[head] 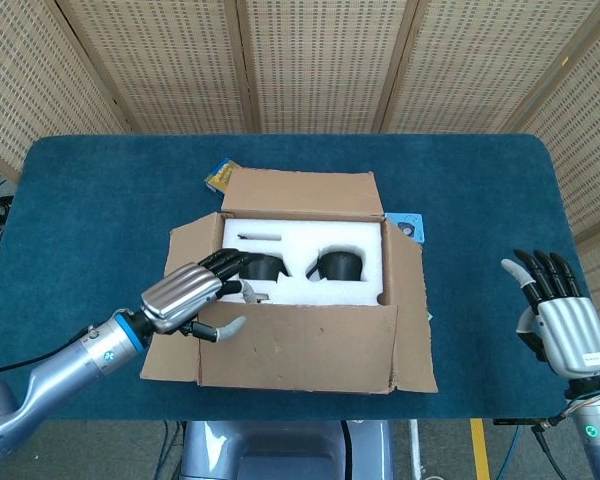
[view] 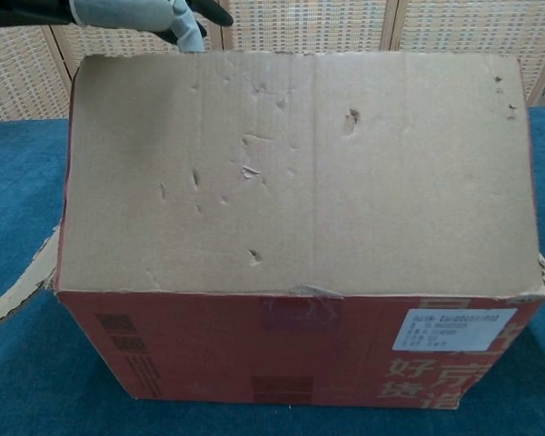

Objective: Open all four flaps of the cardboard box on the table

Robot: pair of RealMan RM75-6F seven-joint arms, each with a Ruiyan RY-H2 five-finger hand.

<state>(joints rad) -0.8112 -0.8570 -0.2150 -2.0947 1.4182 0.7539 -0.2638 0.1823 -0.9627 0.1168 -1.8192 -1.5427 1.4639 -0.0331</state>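
The cardboard box (head: 300, 375) stands mid-table with its back flap (head: 300, 192), left flap (head: 188, 250) and right flap (head: 410, 310) folded outward. The front flap (head: 300, 345) is raised partway; in the chest view this front flap (view: 300, 173) fills most of the frame. My left hand (head: 193, 297) pushes up the flap's top edge near its left corner, a fingertip inside and the thumb clear of it. Only the left hand's fingers (view: 141, 11) show above the flap in the chest view. My right hand (head: 560, 322) hovers open at the table's right edge, away from the box.
White foam (head: 305, 245) with two black round items (head: 338, 265) fills the box. A yellow-blue packet (head: 220, 175) lies behind the box's left corner, a blue item (head: 408, 226) by its right side. The blue table (head: 90, 200) extends on all sides.
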